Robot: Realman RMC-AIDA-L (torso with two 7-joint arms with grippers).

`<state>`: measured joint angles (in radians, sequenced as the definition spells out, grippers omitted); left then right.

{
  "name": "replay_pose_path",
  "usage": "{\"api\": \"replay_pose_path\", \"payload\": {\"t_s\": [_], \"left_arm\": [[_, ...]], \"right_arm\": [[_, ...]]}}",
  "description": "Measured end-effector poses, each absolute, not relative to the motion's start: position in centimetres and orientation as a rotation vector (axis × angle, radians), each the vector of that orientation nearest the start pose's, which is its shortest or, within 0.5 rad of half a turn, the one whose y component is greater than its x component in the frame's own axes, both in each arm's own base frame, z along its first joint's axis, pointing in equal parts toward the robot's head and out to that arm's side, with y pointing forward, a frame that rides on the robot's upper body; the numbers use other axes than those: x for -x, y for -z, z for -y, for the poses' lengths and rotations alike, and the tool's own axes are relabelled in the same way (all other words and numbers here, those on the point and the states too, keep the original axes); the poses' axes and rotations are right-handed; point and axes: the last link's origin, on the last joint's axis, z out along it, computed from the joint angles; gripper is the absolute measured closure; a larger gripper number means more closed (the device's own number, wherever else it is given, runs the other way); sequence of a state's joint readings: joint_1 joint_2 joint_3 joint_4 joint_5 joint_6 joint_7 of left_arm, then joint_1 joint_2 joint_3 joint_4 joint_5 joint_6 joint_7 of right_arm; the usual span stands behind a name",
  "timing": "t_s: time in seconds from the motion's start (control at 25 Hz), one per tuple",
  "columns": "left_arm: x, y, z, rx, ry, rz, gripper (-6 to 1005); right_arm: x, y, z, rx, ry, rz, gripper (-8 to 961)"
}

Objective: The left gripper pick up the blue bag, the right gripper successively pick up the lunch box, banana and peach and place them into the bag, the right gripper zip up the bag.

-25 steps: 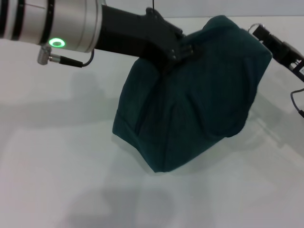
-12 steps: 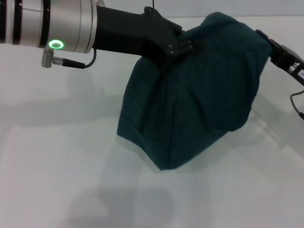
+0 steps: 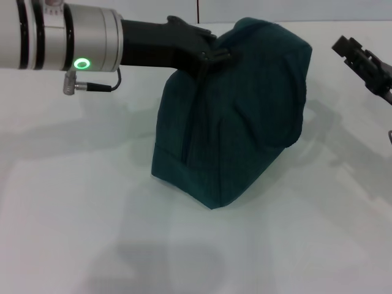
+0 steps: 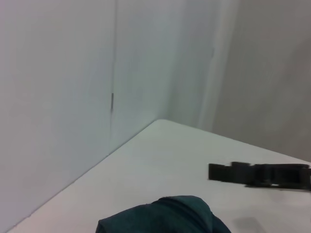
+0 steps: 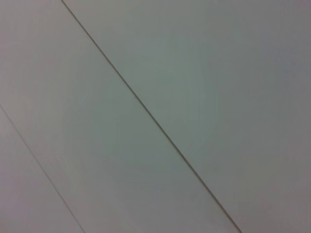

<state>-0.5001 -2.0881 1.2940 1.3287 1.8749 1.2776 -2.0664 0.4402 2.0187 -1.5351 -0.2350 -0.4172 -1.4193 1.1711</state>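
Note:
The blue bag (image 3: 239, 116) stands on the white table (image 3: 73, 214), closed on top, its fabric slightly slumped. My left gripper (image 3: 214, 56) reaches in from the left and is shut on the bag's top edge. My right gripper (image 3: 346, 48) hovers to the right of the bag, apart from it, at about the height of its top. The left wrist view shows the bag's top (image 4: 165, 216) and the right gripper (image 4: 252, 174) beyond it. The lunch box, banana and peach are out of view.
The white table stretches bare to the left and in front of the bag. A white wall (image 3: 294, 9) runs along the table's back edge. The right wrist view shows only a white panelled surface (image 5: 155, 116).
The right gripper has come off the bag's top right corner and pulled away to the right. The bag has shifted left and stands more upright, with the left gripper still on it.

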Motion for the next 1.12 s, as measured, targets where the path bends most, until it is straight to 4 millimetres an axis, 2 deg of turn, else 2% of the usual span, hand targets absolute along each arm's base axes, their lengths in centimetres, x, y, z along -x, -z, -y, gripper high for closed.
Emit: {"api": "replay_pose_path", "payload": {"t_s": [0.12,0.16,0.32,0.52,0.64,0.8,0.92,1.12], "left_arm": [[12.6,-1.0,-36.3,2.732,0.554,0.546,888],[12.7,-1.1,-36.2,2.727,0.563,0.554,886],[13.4,-2.3,-36.0,2.675,0.67,0.525,745],[14.6,-4.5,-35.4,2.573,0.814,0.436,545],[16.1,-5.4,-34.5,2.516,0.85,0.36,412],[18.9,-5.2,-32.4,2.494,0.839,0.269,224],[21.4,-4.5,-30.0,2.518,0.863,0.224,204],[24.8,-3.1,-26.2,2.586,0.89,0.245,184]], "right_arm": [[-27.1,0.0,-32.7,1.97,-1.442,-0.939,482],[-27.1,-0.1,-32.6,1.973,-1.445,-0.929,435],[-26.8,-0.8,-32.2,1.992,-1.468,-0.848,246],[-26.7,-3.3,-31.2,2.009,-1.518,-0.648,85],[-26.6,-4.6,-30.0,2.07,-1.521,-0.485,86],[-26.6,-5.8,-28.1,2.223,-1.477,-0.264,88],[-26.9,-5.7,-26.7,2.377,-1.409,-0.171,90],[-27.6,-4.1,-25.3,2.569,-1.292,-0.15,94]]}}
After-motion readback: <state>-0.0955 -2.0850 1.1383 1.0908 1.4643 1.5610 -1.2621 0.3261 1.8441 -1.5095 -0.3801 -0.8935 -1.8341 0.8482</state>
